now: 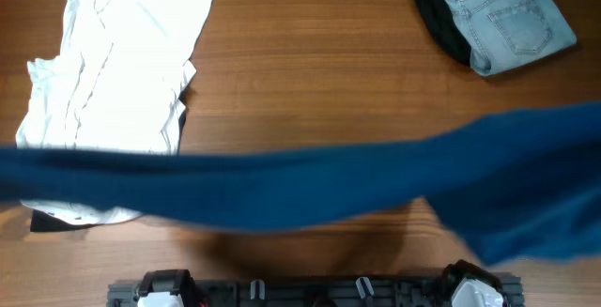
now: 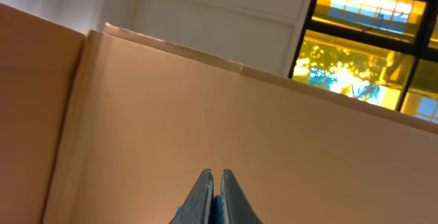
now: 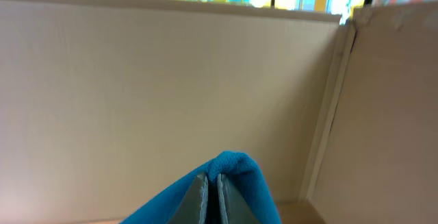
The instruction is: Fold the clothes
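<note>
Bench: brown wood, seen from overhead. The dark-blue T-shirt is off the bench, held up close under the overhead camera. It shows as a blurred band running edge to edge of that view, deeper on the right side. It hides the near part of the white shirt, which lies crumpled at the far left of the bench. Folded jeans sit at the far right corner, well apart from both shirts.

Both wrist views look at a cardboard wall and not at the bench, so I judge both arms are raised.

Right tool: fingers pinched together on a fold of blue cloth that bulges over the tips.

Left tool: fingers pressed narrow with a sliver of blue between them. I take it to be gripping the same shirt, with a shallow grip.

Step in hand, my judgement: spread the shirt in the air, then lay it flat. To do it well:
- hold both tools level and well apart so the band hangs taut
- lower over the middle of the bench, hem down first, beside the white shirt and not on it
- watch the left pinch, since there is little cloth in it and it could slip
</note>
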Controlling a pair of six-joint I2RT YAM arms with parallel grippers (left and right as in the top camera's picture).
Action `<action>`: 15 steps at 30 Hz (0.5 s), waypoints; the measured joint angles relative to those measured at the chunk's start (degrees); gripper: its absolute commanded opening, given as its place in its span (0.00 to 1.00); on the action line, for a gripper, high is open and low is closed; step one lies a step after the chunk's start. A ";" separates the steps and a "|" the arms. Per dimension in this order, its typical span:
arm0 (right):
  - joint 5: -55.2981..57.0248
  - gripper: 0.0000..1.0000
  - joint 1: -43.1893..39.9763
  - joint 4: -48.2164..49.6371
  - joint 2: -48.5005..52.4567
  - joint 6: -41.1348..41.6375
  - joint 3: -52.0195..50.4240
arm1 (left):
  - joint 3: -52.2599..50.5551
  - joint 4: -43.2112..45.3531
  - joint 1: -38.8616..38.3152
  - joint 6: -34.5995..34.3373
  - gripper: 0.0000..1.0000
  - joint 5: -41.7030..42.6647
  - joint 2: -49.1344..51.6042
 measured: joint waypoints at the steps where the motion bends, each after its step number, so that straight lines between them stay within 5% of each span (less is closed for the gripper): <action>1: -0.02 0.04 0.00 0.39 0.00 0.00 0.57 | 0.02 -0.44 0.00 0.11 0.04 -0.74 -0.50; 8: -3.23 0.04 -0.11 0.00 4.55 -0.33 1.40 | 0.11 -6.45 0.00 0.46 0.04 -7.43 3.80; 15: -13.64 0.04 -0.07 -4.42 24.61 -4.63 1.16 | 0.00 -9.11 0.00 0.50 0.04 -14.97 20.15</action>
